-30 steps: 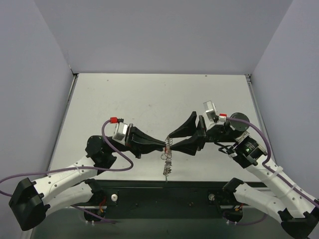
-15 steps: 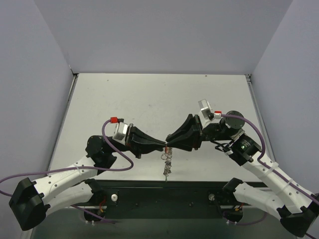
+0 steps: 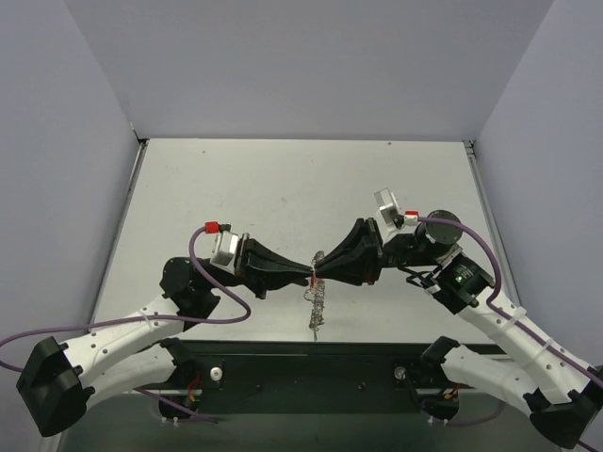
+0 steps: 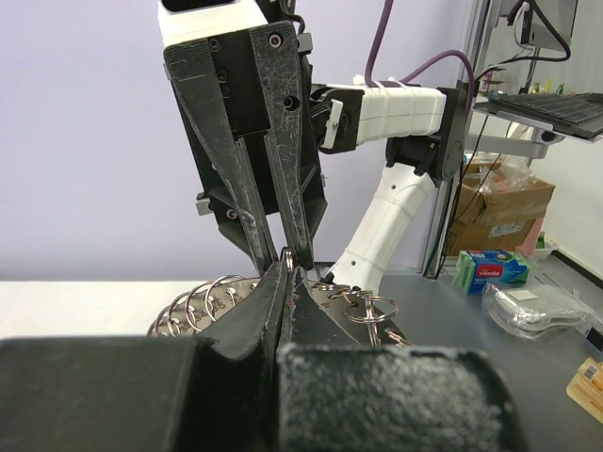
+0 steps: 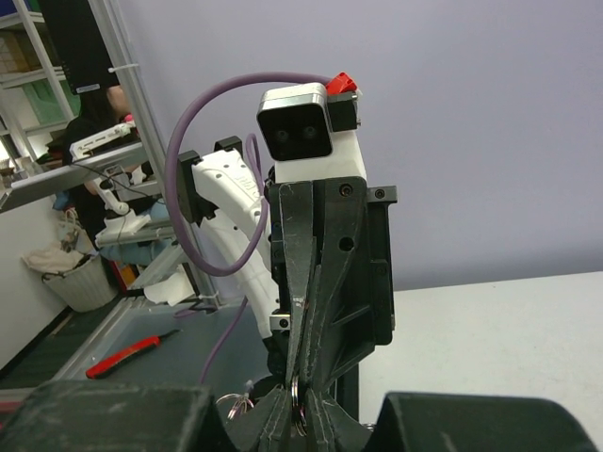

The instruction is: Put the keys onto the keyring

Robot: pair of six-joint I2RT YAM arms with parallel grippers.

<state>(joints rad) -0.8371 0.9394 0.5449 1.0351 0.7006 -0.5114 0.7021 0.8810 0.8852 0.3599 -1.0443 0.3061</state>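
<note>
The keyring (image 3: 317,290) is a bunch of thin silver rings and small metal pieces hanging above the table between the two gripper tips. My left gripper (image 3: 309,272) is shut, with a silver ring of the bunch (image 4: 288,256) pinched at its tip. My right gripper (image 3: 320,266) meets it tip to tip and is shut on a silver ring (image 5: 298,395). In the left wrist view, engraved metal tags (image 4: 203,303) and loose rings (image 4: 369,307) fan out on both sides of my fingers (image 4: 267,301). No key with a coloured plastic head shows.
The grey table (image 3: 283,188) is walled at the left, back and right. A black bar (image 3: 311,363) runs along its near edge by the arm bases. The purple cables (image 3: 203,282) loop beside each wrist.
My right gripper was open one second ago; it has shut and moved left to meet the left gripper's tip. The hanging bunch has shifted slightly; the left arm has barely moved.
</note>
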